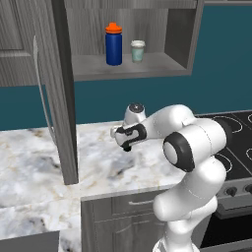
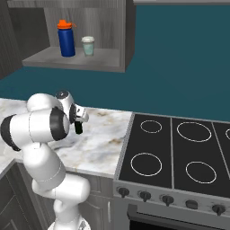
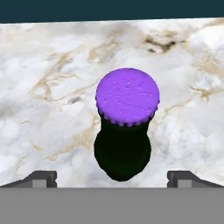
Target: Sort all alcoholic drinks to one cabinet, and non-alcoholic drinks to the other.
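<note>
Gripper (image 3: 112,177), jaws spread wide, above purple-capped bottle (image 3: 124,131) (upright on marble counter (image 3: 43,87)).

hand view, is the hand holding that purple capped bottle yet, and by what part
Nothing is held. The hand is open, its fingertips wide apart on either side of the purple-capped bottle, which stands upright on the marble counter untouched.

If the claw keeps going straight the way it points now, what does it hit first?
Most likely the purple cap of the dark green bottle, which stands centred between the open claw's fingertips on the marble counter. How far off the cap is cannot be judged from the hand view.
</note>
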